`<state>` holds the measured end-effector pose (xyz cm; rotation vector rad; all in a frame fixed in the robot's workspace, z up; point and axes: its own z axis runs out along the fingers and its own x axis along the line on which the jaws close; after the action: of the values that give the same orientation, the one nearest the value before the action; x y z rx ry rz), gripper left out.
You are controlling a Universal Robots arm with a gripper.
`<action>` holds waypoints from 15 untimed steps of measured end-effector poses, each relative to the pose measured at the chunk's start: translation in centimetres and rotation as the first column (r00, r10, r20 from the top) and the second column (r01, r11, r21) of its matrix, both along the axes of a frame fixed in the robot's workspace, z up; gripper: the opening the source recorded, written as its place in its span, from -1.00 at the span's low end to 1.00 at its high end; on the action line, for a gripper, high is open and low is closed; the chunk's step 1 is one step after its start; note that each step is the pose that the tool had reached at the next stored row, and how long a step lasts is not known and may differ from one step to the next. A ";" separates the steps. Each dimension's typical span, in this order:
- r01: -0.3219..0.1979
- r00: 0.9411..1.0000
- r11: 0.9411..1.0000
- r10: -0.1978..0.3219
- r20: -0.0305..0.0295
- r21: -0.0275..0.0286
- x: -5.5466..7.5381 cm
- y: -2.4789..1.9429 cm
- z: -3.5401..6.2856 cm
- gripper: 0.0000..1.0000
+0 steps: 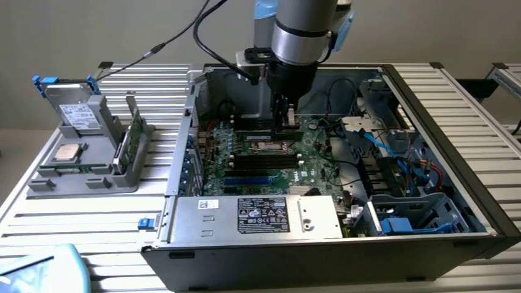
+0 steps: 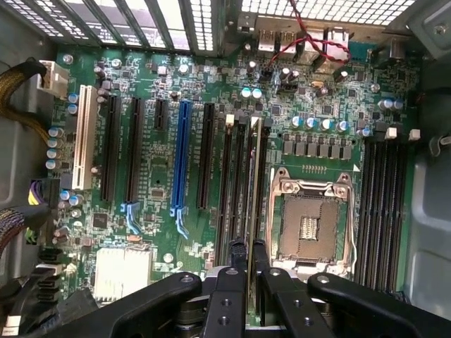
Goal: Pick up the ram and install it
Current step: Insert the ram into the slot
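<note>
on the slatted table (image 1: 82, 213), across its middle: computer case (image 1: 456, 183), on its side, cover off, inside open to above.

motherboard (image 2: 151, 176): green, covers the case floor up to the case's rear wall.

arm (image 1: 301, 30): upright over the rear half of the case, wrist low above the board.

gripper (image 2: 248, 264): black, jaws closed on the ram, one of the fingers (image 2: 229, 289) flat against each face.

processor socket (image 2: 310, 225): silver frame, nothing in it, near the middle of the board.

memory slots (image 2: 229, 183): long, black, side by side along two opposite edges of the socket.

ram (image 2: 255, 176): thin stick seen edge-on, clamped between the jaws and lined up lengthwise over the slots just beside the socket. whether its lower edge touches a slot cannot be told.

handling, as judged: light, stiff, thin and brittle. it tolerates no bending or twisting. best held as shown, on the flat faces near the upper edge and mid-length, clear of the contact edge. smooth faces may slide or tilt in the jaws under pressing load.
</note>
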<state>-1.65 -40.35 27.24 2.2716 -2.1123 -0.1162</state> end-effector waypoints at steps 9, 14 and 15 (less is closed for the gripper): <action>0.000 1.000 1.000 0.000 0.000 -0.001 -0.1 0.00 -1.62 -0.73; 0.000 1.000 1.000 0.000 0.000 -0.005 -0.2 0.00 -2.53 -0.73; 0.000 1.000 1.000 0.000 0.000 -0.007 -0.2 0.00 -2.68 -0.73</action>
<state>-1.82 -40.35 24.56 2.2679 -2.1095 -0.1088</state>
